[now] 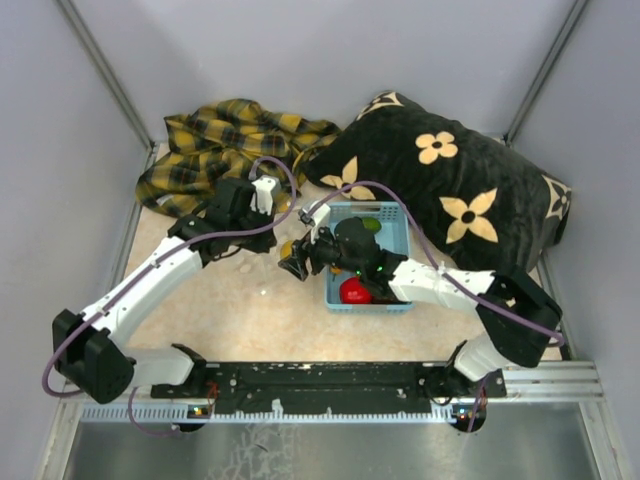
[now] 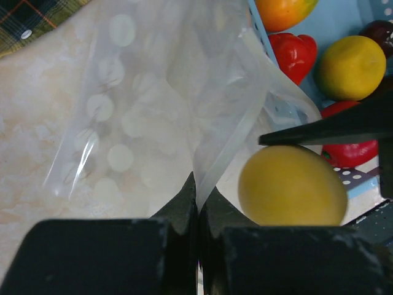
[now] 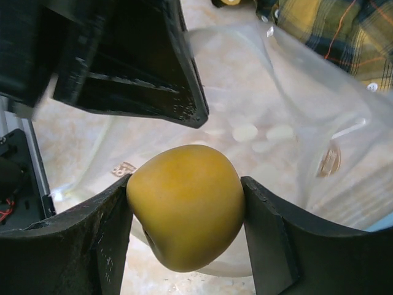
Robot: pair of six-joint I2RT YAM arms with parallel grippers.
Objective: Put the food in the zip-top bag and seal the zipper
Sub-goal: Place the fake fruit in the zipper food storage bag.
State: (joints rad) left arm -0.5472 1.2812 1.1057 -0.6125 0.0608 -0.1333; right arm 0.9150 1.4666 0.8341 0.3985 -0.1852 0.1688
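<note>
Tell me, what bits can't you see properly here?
The zipper slider: no view shows it; in the left wrist view the left gripper covers the zip-top bag edge it pinches.
How many fruits the basket holds: the right arm covers some from above; the left wrist frame edge cuts others.
The yellow fruit sides: the right gripper covers them in its wrist view.

Yellow fruit (image 3: 184, 206); clear white-dotted bag (image 2: 116, 123); light-blue basket (image 1: 402, 232); yellow-black plaid cloth (image 1: 215, 140).
</note>
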